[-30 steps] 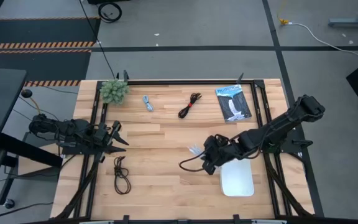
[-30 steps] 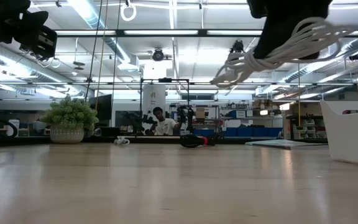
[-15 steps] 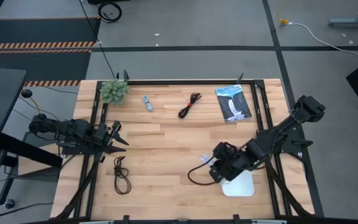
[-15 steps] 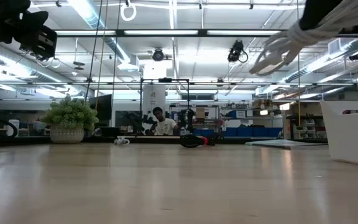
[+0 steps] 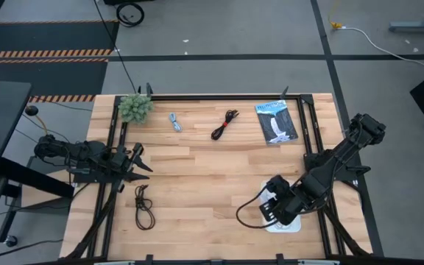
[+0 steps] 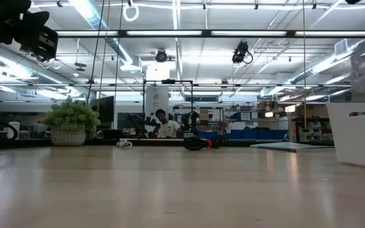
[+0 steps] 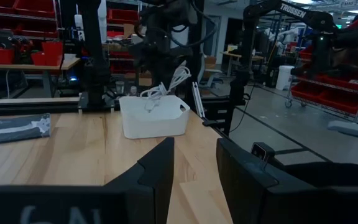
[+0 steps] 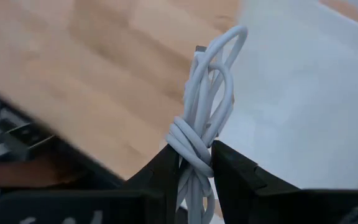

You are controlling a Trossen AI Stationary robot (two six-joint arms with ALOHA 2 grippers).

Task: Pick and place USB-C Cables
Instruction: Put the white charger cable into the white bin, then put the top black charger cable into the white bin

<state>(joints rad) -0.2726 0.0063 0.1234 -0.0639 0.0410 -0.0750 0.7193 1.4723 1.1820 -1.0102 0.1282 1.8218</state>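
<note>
My right pincer [image 8: 194, 163] grips the white coiled USB-C cable [image 8: 205, 124], hanging lengthwise directly above the white plastic bin [image 7: 153, 117]; left pincer [image 5: 140, 160] waits open.

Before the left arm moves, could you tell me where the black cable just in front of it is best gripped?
The black cable lies flat as a long narrow loop, its bunched, knotted end nearest the left gripper. I would likely come straight down from above and close across that bunch, where the strands sit together.
</note>
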